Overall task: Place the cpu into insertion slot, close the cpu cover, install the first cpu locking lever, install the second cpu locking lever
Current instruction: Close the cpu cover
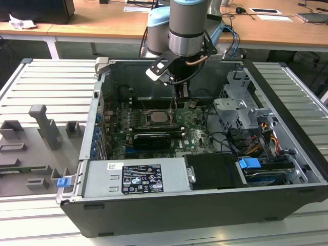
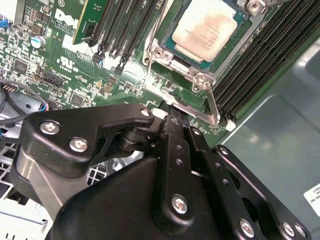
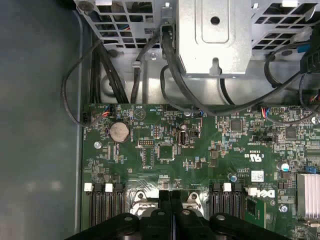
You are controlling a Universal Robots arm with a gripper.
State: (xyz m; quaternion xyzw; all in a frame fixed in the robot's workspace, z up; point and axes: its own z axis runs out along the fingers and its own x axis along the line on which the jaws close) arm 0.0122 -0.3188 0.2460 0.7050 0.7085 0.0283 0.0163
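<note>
- Case (image 1: 169,215): lies open on its side, and the arm (image 1: 187,25) reaches down into it from above.
- Board (image 3: 200,150): green, and crowded with cables on the drive-cage side. Memory slots (image 2: 260,55) run close along the socket, so there is little room to stray.
- Gripper (image 3: 170,196): the fingers are pressed together with nothing seen between them. The tip is low over the board at the socket's edge, between two silver hinge lugs (image 3: 140,198) in the first wrist view.
- Slot (image 1: 145,119): mid-board, just beside the gripper in the exterior view.
- Cover (image 2: 167,56): appears to stand raised at the socket's edge by the fingertips, so that step is not yet done.
- Cpu (image 2: 207,30): seated in the slot, its pale top and green edges lying uncovered.
- Lever (image 2: 212,102): a thin rod along the socket's side, its end close to the fingertip.
- Judgement: the work is likely at closing the cpu cover.
  - Keep the fingers closed as one narrow pusher.
  - Bear on the raised cover, not on the chip.
  - Swing the cover down over the chip first, then turn to the levers.
  - Move slowly, since a slip would land on the memory slots.
</note>
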